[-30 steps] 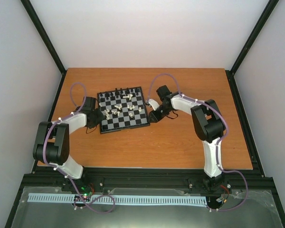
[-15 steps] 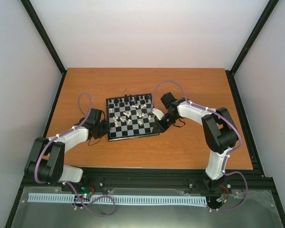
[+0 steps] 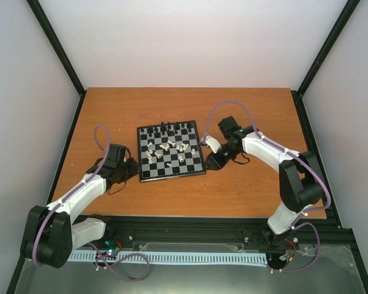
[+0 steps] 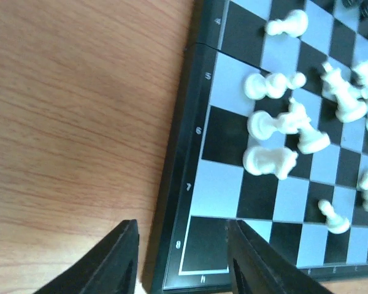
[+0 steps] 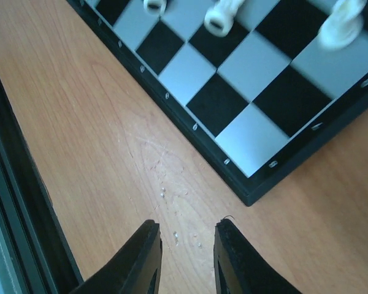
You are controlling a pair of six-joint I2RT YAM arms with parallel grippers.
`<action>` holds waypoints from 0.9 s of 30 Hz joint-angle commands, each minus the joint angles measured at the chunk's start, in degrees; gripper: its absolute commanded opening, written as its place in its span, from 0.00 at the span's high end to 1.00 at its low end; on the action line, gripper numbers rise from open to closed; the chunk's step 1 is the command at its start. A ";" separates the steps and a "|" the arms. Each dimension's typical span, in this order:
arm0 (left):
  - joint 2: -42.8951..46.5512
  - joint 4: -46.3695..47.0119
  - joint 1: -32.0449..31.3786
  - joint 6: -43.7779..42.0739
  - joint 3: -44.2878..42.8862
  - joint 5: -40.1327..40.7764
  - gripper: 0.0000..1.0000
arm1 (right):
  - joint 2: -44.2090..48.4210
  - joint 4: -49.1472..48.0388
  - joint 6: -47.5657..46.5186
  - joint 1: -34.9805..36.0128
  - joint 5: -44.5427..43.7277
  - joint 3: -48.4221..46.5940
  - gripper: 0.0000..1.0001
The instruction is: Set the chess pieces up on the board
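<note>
Resting flat on the orange-brown wooden tabletop, the small square checkerboard of black and silver-white squares with a thin black rim lies slightly left of the table's centre, between the two arms.

**Pieces.** The tiny black chess pieces are lined along the far edge of the board. The tiny cream-white chess pieces are scattered over the middle squares. In the left wrist view several cream-white pieces lie on their sides, some touching one another. The squares nearest the camera are bare.

**Left gripper.** The left gripper sits at the board's left edge, near its near-left corner. In the left wrist view its jaws are parted. One black finger is over bare wood; the other finger is over the board's corner squares. The numbered rim runs between them. Nothing is clamped.

**Right gripper.** The right gripper sits just off the board's right edge, near its near-right corner. In the right wrist view its jaws stand a little apart over bare wood and hold nothing. The rim is near the fingertips, not touching them. Three cream-white pieces show at the top of that view.
</note>
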State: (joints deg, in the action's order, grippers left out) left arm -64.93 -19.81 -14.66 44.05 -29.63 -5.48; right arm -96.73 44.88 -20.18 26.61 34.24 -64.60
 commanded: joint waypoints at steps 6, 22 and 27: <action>6.09 -5.01 -0.46 -7.64 -6.58 -3.44 0.40 | 11.16 -1.01 0.91 -4.76 1.91 -3.22 0.61; -9.31 -3.82 0.13 -2.47 -13.85 6.70 0.61 | -4.56 -9.48 8.72 -6.26 -0.66 -7.17 0.51; -11.39 -0.60 1.15 -2.26 -10.78 6.90 0.57 | -12.36 -8.94 9.31 -6.24 1.45 -8.73 0.54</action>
State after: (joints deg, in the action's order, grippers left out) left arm -75.13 -24.80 -14.44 40.51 -41.80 0.86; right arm -105.36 36.56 -12.60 20.60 33.74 -71.37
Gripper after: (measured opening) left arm 0.423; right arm 0.477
